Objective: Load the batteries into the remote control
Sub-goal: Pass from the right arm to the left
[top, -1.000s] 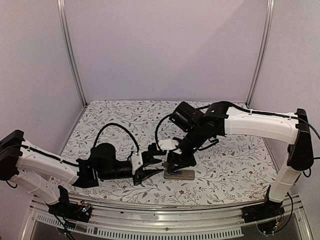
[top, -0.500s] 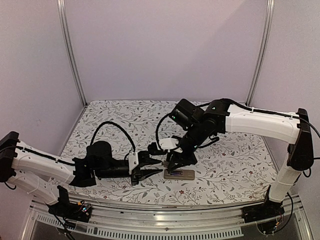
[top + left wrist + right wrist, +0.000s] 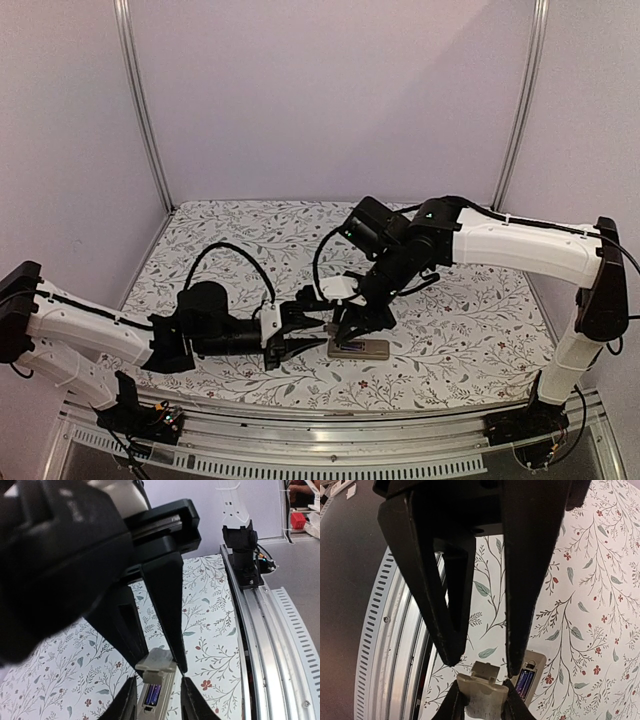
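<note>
Top external view: on the table point(image 3: 470, 330) the remote control point(image 3: 362, 348) is laid back-up. The part-open left gripper point(image 3: 157, 702) is in the air well above it. A tan cover point(image 3: 480, 690) is clamped in the narrowly parted right gripper point(image 3: 482, 704) well above the remote, in which two batteries are seen seated. If the cover is pressed down askew, the remote could be skidded or a battery dislodged.
</note>
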`<state>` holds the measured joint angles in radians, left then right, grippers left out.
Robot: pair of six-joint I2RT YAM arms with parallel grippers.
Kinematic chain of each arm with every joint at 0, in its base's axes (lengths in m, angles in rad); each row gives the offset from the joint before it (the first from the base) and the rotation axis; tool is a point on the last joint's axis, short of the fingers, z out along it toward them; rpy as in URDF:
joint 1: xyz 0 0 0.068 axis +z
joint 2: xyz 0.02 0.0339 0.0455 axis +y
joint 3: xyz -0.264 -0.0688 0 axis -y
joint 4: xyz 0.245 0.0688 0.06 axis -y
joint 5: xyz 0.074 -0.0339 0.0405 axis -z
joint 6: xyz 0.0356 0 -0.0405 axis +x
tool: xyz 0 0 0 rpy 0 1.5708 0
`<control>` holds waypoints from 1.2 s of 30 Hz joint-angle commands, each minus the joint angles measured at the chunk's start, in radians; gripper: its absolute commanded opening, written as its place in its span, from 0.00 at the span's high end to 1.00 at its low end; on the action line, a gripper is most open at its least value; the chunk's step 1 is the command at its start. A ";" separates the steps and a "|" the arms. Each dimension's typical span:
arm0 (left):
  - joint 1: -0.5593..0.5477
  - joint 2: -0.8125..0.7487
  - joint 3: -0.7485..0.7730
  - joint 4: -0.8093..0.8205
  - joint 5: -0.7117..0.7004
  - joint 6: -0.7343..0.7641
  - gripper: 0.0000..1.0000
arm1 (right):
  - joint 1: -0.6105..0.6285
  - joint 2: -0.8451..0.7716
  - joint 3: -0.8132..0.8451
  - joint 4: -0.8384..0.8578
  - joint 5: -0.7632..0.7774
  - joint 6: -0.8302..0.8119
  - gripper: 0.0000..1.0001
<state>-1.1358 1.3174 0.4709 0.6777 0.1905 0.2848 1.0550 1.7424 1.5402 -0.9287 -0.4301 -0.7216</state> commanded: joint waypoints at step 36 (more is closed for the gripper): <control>0.018 0.015 0.027 0.023 -0.023 -0.045 1.00 | 0.008 -0.048 0.024 0.002 0.029 0.015 0.46</control>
<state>-1.1290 1.3354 0.5117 0.6613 0.1940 0.2569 1.0550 1.7401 1.5448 -0.9531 -0.4129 -0.7227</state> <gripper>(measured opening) 0.068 0.357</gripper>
